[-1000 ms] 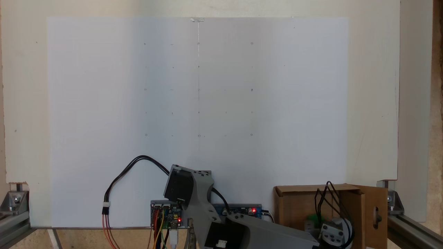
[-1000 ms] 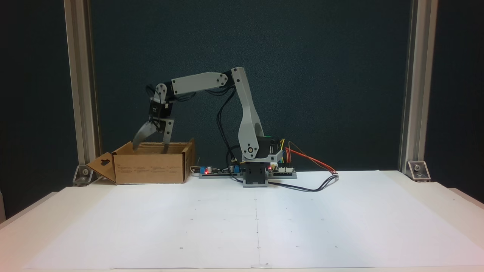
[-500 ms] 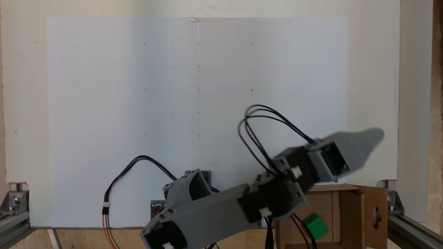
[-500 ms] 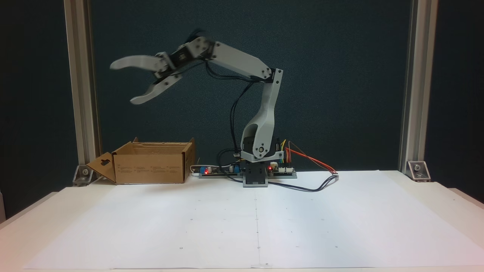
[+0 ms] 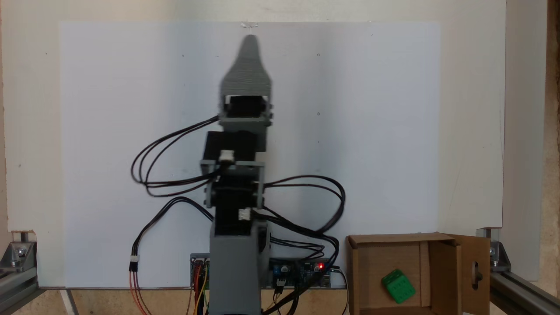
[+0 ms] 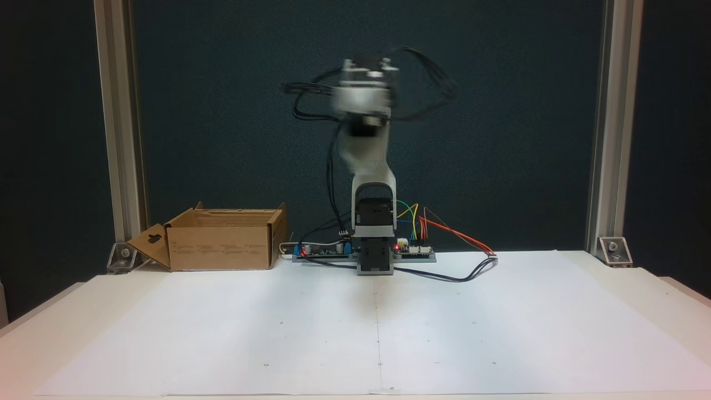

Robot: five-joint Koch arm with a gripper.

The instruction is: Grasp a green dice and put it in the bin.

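The green dice lies on the floor of the bin, a brown cardboard box at the lower right of a fixed view. In another fixed view the bin stands left of the arm's base, its walls hiding the dice. My gripper is raised over the middle of the white sheet, far from the bin. Its jaws lie one over the other, and nothing shows between them. From the front, the arm is raised, motion-blurred, and points toward the camera.
Circuit boards with a red light and loose wires sit beside the arm's base. Aluminium posts stand at both back corners. A flap with a cut-out hole sticks out from the bin. White paper covers the table.
The arm lifted out of the bin and swung away to the table's centre line. The green dice came free and now rests in the bin.
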